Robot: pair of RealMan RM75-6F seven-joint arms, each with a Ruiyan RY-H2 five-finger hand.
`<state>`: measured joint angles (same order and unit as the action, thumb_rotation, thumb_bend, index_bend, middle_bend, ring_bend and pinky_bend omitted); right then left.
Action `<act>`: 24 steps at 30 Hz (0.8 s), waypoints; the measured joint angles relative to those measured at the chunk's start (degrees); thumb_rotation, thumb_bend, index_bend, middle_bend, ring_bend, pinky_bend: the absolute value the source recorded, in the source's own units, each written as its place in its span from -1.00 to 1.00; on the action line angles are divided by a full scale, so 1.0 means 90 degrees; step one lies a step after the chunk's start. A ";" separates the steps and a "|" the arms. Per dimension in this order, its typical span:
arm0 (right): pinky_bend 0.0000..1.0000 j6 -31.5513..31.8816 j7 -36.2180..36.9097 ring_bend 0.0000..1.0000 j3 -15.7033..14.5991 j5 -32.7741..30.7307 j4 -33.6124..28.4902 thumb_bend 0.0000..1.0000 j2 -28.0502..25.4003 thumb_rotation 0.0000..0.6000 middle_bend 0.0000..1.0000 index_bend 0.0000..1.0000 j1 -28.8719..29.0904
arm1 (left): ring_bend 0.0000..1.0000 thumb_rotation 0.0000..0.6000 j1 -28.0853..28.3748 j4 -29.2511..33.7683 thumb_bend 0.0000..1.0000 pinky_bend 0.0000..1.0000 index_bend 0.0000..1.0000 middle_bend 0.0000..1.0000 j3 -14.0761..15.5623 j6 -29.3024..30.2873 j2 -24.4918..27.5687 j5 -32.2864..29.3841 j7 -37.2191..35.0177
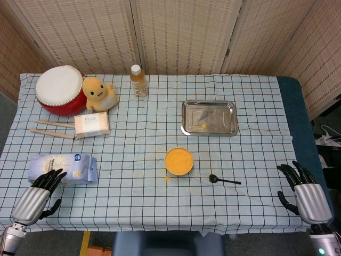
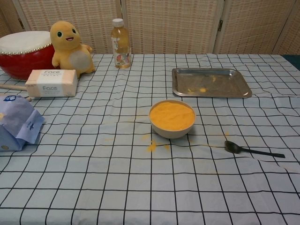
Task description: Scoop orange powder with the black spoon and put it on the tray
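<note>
A bowl [image 1: 178, 161] [image 2: 172, 119] full of orange powder stands at the table's middle. To its right the black spoon [image 1: 224, 180] [image 2: 253, 150] lies flat on the checked cloth, bowl end toward the powder bowl. Beyond them sits the steel tray [image 1: 209, 118] [image 2: 209, 82], with a little orange powder on it. My right hand [image 1: 306, 192] hovers at the front right edge, open and holding nothing, well right of the spoon. My left hand [image 1: 38, 197] hovers at the front left corner, open and holding nothing. Neither hand shows in the chest view.
Some orange powder [image 2: 152, 146] is spilled in front of the bowl. A blue bag [image 1: 64, 168] lies just beyond my left hand. At the back left stand a red drum [image 1: 58, 89], a yellow plush toy [image 1: 98, 93], a tissue box [image 1: 91, 124], drumsticks [image 1: 52, 129] and a bottle [image 1: 138, 80].
</note>
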<state>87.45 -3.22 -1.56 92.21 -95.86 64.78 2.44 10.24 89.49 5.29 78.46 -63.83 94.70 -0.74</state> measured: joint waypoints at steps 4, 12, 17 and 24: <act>-1.00 -0.0227 0.0076 -1.00 0.0047 -0.0089 -0.0031 -0.45 0.0067 1.00 -1.00 -0.99 0.0145 | -1.00 1.00 0.0022 0.0005 -0.11 -0.74 -1.00 -1.00 0.0007 -0.0028 0.0008 0.0020 -0.0055; -1.00 -0.1601 -0.0854 -1.00 0.0262 -0.0555 -0.0260 -0.45 0.0239 1.00 -1.00 -0.45 0.0855 | -1.00 1.00 0.0042 0.0045 -0.11 -0.74 -1.00 -1.00 0.0100 0.0073 0.0130 0.0293 -0.0439; -1.00 -0.2197 -0.2015 -1.00 0.0507 -0.1081 -0.0358 -0.41 0.0795 1.00 -1.00 -0.14 0.1343 | -1.00 1.00 0.0059 0.0020 -0.11 -0.74 -1.00 -1.00 0.0152 0.0104 0.0206 0.0375 -0.0689; -1.00 -0.2538 -0.3327 -1.00 0.0729 -0.1867 -0.0196 -0.41 0.1975 1.00 -1.00 -0.09 0.1867 | -1.00 1.00 0.0067 -0.0022 -0.11 -0.74 -1.00 -1.00 0.0204 0.0197 0.0315 0.0491 -0.1007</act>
<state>64.61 -33.17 5.00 75.40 -97.63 82.56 19.25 10.84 89.30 7.12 80.24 -61.00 99.12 -9.80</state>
